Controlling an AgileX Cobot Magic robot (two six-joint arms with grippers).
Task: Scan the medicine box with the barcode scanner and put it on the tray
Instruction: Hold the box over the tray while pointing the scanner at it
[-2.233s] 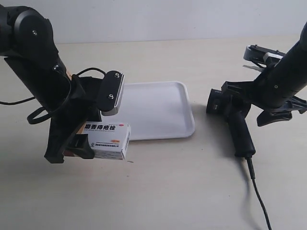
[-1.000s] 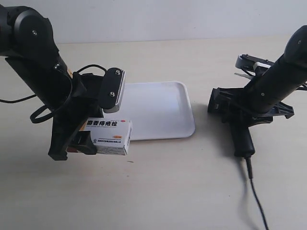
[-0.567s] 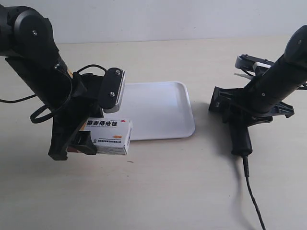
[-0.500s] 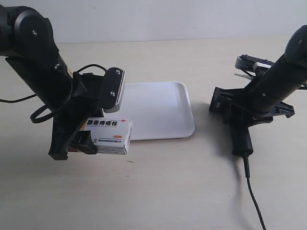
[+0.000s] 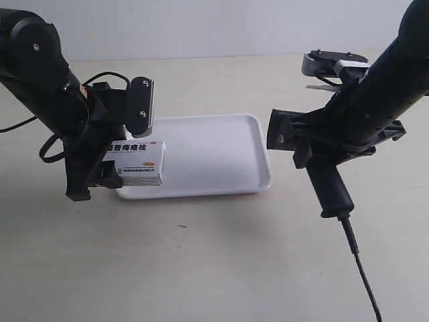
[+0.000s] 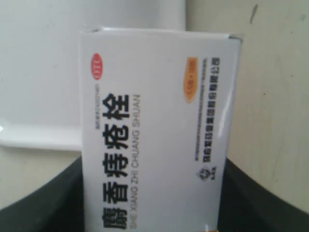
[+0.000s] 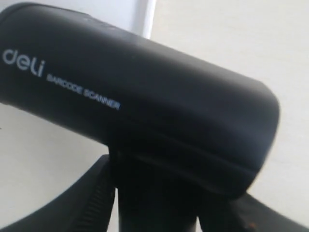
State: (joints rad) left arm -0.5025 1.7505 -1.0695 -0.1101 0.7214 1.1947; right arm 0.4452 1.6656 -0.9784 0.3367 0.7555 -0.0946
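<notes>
The medicine box (image 5: 137, 163), white with blue text, is held off the table over the near left edge of the white tray (image 5: 214, 154). My left gripper (image 5: 107, 176) is shut on one end of it. In the left wrist view the box (image 6: 159, 130) fills the space between the dark fingers (image 6: 46, 212). My right gripper (image 5: 323, 153) is shut on the black barcode scanner (image 5: 285, 132) near the top of its handle. The scanner hangs in the air to the right of the tray, its head turned toward the box. The right wrist view shows the scanner head (image 7: 135, 101) close up.
A thin black cable (image 5: 360, 265) trails from the scanner's handle down to the front edge of the beige table (image 5: 201, 268). The tray's rim (image 6: 38, 137) passes under the box. A black camera block (image 5: 142, 107) on the left arm sits above the box.
The right arm has lifted the scanner off the table and carried it left toward the tray. The left arm has moved the box back and left, over the tray's edge.
</notes>
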